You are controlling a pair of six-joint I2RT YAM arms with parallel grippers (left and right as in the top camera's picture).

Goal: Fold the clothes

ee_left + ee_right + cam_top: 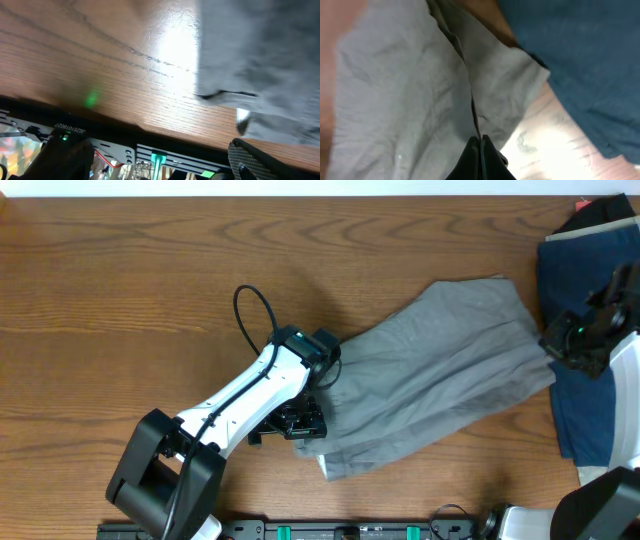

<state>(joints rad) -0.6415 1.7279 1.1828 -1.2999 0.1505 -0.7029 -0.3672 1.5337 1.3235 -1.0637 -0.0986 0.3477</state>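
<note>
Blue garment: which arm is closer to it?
Right. The right fingers are at the blue garment's left edge, by the shorts' right end; the left fingers are far off, at the shorts' left end.

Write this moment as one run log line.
left gripper: open, beside shorts edge | right gripper: shut on shorts | dark blue garment: beside shorts

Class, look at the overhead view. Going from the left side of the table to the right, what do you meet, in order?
left hand → shorts → blue garment
</note>
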